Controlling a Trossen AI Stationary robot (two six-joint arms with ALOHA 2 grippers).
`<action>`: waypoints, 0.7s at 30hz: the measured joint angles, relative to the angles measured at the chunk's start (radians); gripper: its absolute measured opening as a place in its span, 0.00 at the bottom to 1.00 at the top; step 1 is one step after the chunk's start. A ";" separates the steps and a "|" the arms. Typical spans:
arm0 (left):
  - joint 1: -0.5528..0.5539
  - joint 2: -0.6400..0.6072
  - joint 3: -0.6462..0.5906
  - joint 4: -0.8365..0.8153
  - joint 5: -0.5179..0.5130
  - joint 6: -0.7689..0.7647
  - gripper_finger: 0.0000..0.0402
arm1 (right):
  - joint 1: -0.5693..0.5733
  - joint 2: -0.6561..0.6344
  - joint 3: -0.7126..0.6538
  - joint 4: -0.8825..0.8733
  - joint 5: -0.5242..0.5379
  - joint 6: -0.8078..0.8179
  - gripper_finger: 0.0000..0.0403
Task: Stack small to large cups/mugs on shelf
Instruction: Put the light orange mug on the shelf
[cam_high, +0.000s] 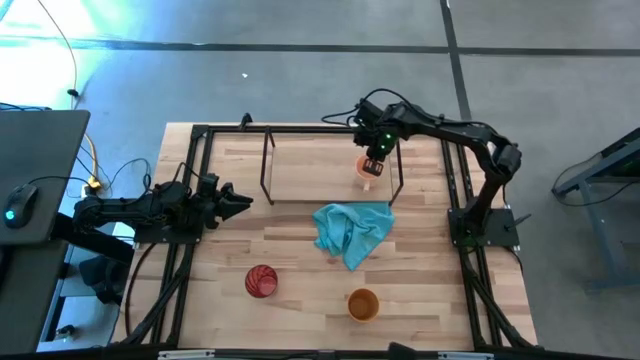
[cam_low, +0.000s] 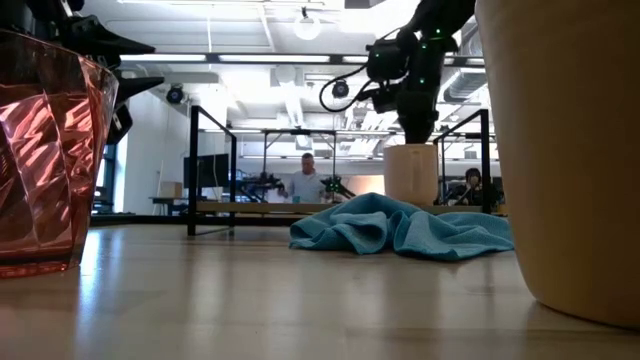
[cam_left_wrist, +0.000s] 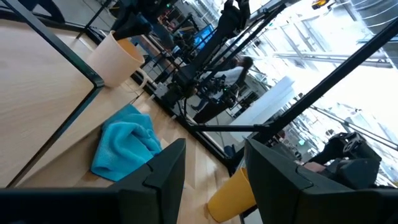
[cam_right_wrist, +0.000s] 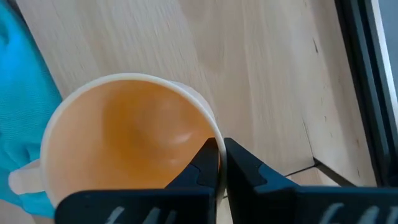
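The table (cam_high: 300, 290) is pale jointed wood with black rails, set on a grey floor, and beyond it lies an open room of desks, where a person (cam_low: 306, 180) sits. The right gripper (cam_high: 375, 166) pinches the thin rim of the smooth, round pale mug (cam_high: 364, 168), which stands on the wooden board of the thin black-framed shelf (cam_high: 300, 170), a crumpled teal cloth (cam_high: 350, 232) just in front of it. Well away toward the table's near edge stand the ribbed, translucent red cup (cam_high: 261, 281) and the plain amber cup (cam_high: 362, 304), while the left gripper (cam_high: 236, 201) waits open by the shelf's other end.
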 joint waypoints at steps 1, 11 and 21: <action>0.000 0.000 0.000 0.000 0.000 0.000 0.38 | 0.000 0.000 0.000 0.006 0.000 -0.007 0.00; 0.000 0.000 0.000 -0.002 0.000 0.002 0.38 | -0.005 0.001 0.000 0.036 -0.007 -0.045 0.00; 0.000 0.000 0.000 -0.002 -0.006 0.003 0.38 | -0.004 0.001 0.000 0.037 -0.028 -0.066 0.00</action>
